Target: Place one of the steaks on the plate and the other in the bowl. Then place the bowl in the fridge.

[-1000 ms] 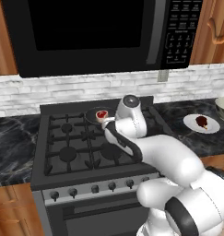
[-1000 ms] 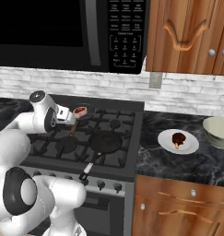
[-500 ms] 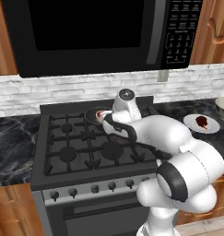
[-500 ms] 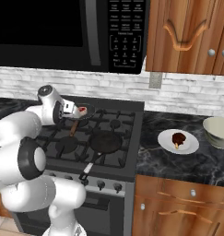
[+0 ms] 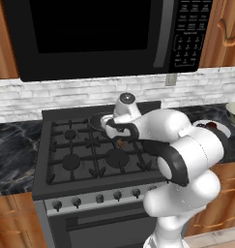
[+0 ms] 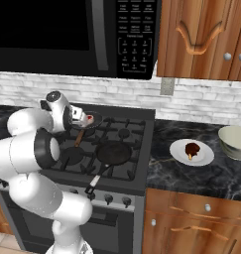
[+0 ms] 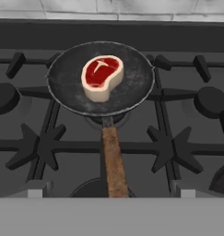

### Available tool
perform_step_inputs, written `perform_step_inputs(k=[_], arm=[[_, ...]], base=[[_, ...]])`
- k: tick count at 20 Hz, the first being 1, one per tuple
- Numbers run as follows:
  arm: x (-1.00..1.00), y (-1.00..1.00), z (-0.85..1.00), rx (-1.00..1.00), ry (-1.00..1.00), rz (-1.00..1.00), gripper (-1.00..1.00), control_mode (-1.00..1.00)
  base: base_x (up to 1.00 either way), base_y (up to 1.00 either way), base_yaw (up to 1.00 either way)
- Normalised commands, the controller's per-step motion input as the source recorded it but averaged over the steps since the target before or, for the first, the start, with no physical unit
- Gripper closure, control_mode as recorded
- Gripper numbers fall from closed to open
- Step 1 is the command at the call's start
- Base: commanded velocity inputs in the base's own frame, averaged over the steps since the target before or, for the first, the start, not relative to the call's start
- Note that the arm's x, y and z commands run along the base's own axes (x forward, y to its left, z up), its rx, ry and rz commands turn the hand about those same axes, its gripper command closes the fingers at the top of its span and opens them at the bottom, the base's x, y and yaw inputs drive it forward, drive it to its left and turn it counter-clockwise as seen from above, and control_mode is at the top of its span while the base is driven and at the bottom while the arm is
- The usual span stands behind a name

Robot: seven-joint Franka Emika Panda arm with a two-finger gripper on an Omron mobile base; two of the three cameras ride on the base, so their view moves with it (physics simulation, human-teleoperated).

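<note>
A bright red steak point(image 7: 102, 76) with a pale fat edge lies in a dark frying pan point(image 7: 67, 87) on the stove's back burner, and it also shows as the red steak point(image 6: 90, 119). My gripper point(image 7: 111, 190) hovers over the pan's wooden handle point(image 7: 114, 161), short of the meat, open with nothing between its fingers. From the side, the gripper point(image 6: 81, 118) sits just left of the pan. The dark steak point(image 6: 192, 148) rests on the white plate point(image 6: 204, 158) on the counter to the right. Beside the plate stands the pale bowl point(image 6: 234, 141). The fridge is out of view.
A second dark pan point(image 6: 113, 153) sits on the front right burner, its handle pointing toward the stove's front edge. The black microwave point(image 5: 104, 34) hangs low over the stove. My own forearm point(image 5: 186, 145) arches across the right side of the cooktop.
The hand has edged left toward the back pan while the elbow swung up. The steaks, plate and bowl have not moved.
</note>
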Motion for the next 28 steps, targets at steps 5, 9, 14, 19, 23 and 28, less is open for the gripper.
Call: perform_step_inputs(k=[5,9,14,19,23,28], arm=[[0.44,0.03,-0.12,0.0,0.0,0.0,-1.0,-1.0],[0.45,0.11,-0.17,0.0,0.0,0.0,-1.0,-1.0],[0.42,0.1,-0.24,0.0,0.0,0.0,-1.0,-1.0],[0.48,0.17,-0.14,0.0,0.0,0.0,-1.0,-1.0],[0.41,0.08,-0.21,0.0,0.0,0.0,-1.0,-1.0],[0.4,0.0,-0.25,0.0,0.0,0.0,-1.0,-1.0]], base=[[0.0,0.0,0.0],[0.0,0.0,0.0],[0.0,0.0,0.0],[0.0,0.0,0.0],[0.0,0.0,0.0],[0.0,0.0,0.0]])
